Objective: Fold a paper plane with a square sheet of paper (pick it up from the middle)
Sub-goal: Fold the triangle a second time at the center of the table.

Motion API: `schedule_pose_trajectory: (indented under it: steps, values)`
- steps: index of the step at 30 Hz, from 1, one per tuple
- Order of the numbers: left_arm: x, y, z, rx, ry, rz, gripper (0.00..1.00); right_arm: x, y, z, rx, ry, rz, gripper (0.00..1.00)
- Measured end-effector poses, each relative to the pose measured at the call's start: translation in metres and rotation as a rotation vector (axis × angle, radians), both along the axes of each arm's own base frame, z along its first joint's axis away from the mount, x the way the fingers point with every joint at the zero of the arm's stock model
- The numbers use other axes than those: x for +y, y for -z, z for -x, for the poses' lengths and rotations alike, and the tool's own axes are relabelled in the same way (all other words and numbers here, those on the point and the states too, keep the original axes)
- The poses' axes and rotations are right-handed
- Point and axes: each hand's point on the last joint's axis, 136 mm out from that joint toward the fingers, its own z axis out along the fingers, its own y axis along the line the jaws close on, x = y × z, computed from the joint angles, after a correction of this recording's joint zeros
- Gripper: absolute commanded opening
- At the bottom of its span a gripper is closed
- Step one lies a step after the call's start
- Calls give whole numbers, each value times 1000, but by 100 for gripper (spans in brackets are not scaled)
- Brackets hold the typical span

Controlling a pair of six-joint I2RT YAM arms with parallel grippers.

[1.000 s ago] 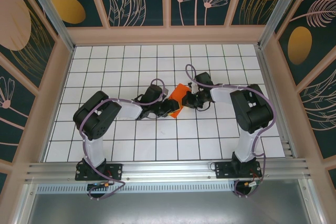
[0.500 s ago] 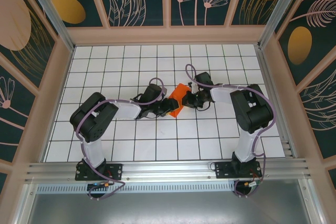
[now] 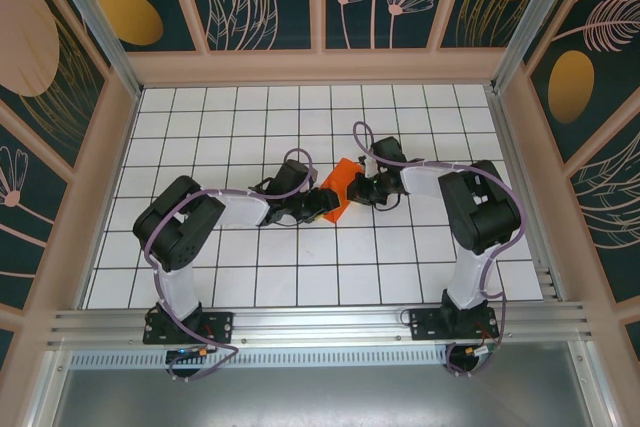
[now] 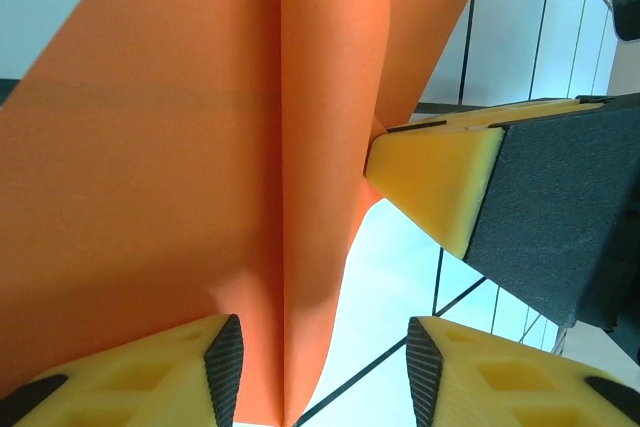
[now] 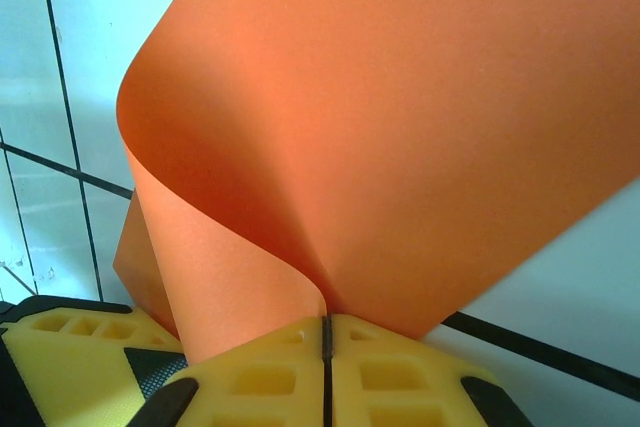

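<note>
Paper (image 5: 400, 127), smooth matte orange, curls from pinching right gripper (image 5: 325, 332).

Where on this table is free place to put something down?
Free: the far rows of the table by the back wall, the left columns beside the left arm, the near rows between the two bases. Crowded: the middle, where the left gripper and right gripper meet at the paper.
</note>
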Motion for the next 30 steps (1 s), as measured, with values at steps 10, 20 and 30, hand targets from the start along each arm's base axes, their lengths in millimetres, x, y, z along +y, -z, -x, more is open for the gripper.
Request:
schedule_pose_trajectory:
  steps: [10, 20, 30]
  values:
    - [3, 4, 1, 4, -1, -23, 40, -1, -1, -4, -12, 6, 14, 10]
    - [7, 7, 0, 20, -14, -54, 38, -2, -1, -5, -26, -7, 20, 10]
    - [11, 12, -1, 42, -27, -125, 29, -1, -1, -4, -37, -23, 23, 10]
